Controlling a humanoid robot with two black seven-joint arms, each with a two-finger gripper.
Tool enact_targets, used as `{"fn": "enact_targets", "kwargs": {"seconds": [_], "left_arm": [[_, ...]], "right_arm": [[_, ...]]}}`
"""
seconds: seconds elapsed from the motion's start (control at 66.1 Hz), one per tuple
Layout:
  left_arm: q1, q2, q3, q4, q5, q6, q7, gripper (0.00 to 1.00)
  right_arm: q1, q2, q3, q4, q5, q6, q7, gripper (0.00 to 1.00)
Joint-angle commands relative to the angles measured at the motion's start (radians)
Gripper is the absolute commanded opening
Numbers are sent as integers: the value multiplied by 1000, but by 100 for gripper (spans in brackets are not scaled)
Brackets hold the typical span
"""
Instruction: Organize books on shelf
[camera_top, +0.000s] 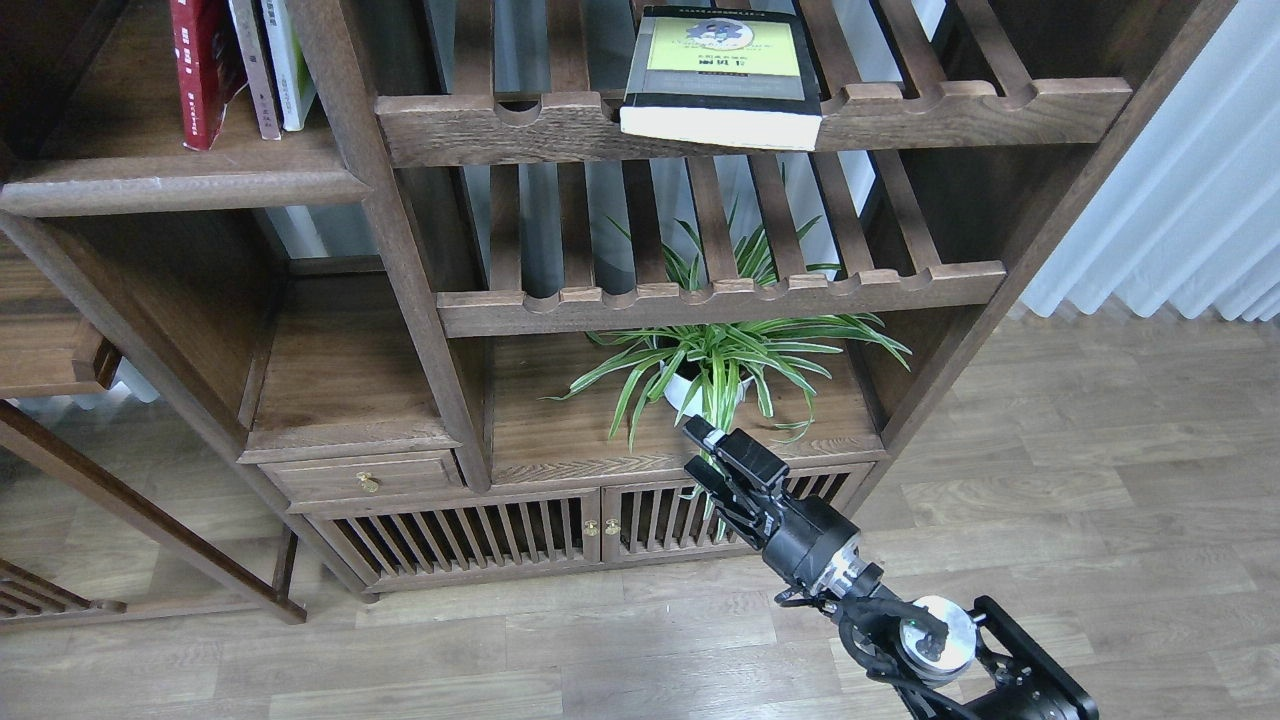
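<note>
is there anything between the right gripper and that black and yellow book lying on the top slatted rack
Yes. The lower slatted rack and the spider plant sit between the right gripper and the black book.

Home living room; wooden bookcase (420, 300); potted plant (715, 365); curtain (1180, 200); wood floor (1100, 480)

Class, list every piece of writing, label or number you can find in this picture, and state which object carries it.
Black book with the yellow-green cover panel: dark characters under a small picture, too blurred to read.
Red book: pale marks down the spine, too small to read.
The two pale books beside it: nothing legible.
No other text shows.
</note>
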Motion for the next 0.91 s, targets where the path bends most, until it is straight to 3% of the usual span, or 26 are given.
{"fn": "enact_targets", "kwargs": {"seconds": [0.0, 0.454, 0.892], "left_arm": [[1, 8, 25, 0, 3, 0, 0, 13], [1, 85, 109, 32, 85, 0, 2, 21], [2, 93, 164, 60, 102, 0, 3, 9]], "right_arm": [[0, 0, -6, 0, 0, 0, 0, 80], [8, 0, -20, 0, 0, 2, 0, 81], [8, 0, -32, 0, 1, 3, 0, 81]]}}
